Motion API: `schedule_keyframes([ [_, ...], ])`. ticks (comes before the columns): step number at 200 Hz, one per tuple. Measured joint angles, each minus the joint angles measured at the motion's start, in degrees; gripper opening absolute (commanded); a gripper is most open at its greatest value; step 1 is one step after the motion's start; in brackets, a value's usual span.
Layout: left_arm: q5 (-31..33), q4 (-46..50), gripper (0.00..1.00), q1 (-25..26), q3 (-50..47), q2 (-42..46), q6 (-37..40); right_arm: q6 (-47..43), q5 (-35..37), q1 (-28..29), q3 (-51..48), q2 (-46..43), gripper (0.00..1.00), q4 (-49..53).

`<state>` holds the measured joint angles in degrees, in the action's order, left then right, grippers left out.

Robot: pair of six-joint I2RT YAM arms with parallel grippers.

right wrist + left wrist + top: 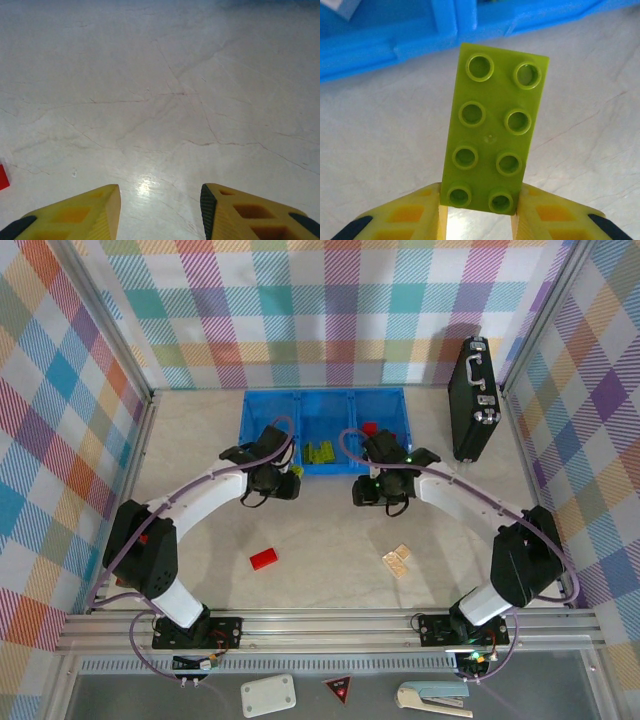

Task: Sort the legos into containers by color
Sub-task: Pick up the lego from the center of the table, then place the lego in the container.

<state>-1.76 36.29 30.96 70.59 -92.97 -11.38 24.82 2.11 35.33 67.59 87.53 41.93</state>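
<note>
Status: we were mid-carry on a green piece. The left gripper (480, 212) had its jaws narrow and clamped across the short end of a lime green lego (492, 130). Its studs faced the wrist camera and the rest of the brick stuck out forward above the table (385, 150). The near wall of the blue bin (380, 45) was just ahead, and the brick wasn't over it yet. From the top camera the gripper sat at the bin's near edge, roughly by the divider between the left and middle compartments. We couldn't tell the exact offset.

The middle compartment (325, 420) held green legos (320, 452) and the right compartment (388, 445) held a red piece (370, 427).

The right gripper (160, 200) was moving, its jaws partly apart with nothing between them, over bare table just beside the left one.

One red lego (264, 559) and two beige legos (397, 561), touching each other, lay loose on the table.

Our read on the next move:
- Carry the brick forward over the near wall, high enough that its protruding end clears.
- Nudge it right to centre over the middle compartment, then open.
- The two wrists were close, so watch the clearance.
- After that the red lego looked due for the right compartment, and the beige pair probably for the left.
</note>
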Motion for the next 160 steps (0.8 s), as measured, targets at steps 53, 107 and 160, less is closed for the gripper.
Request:
schedule_keyframes([
  [53,-0.7,-0.2,0.35,1.0,9.2,-8.1,-3.0,0.0,2.4,0.0,-3.7,-5.7,0.47,1.5],
  [107,-0.7,0.3,0.37,2.2,21.2,-17.5,-7.2,0.2,3.5,0.0,-6.1,-9.1,0.48,2.6],
  [160,-1.8,0.9,0.37,2.4,29.6,-25.5,-11.1,1.2,3.7,0.0,-7.7,-12.0,0.48,3.1],
])
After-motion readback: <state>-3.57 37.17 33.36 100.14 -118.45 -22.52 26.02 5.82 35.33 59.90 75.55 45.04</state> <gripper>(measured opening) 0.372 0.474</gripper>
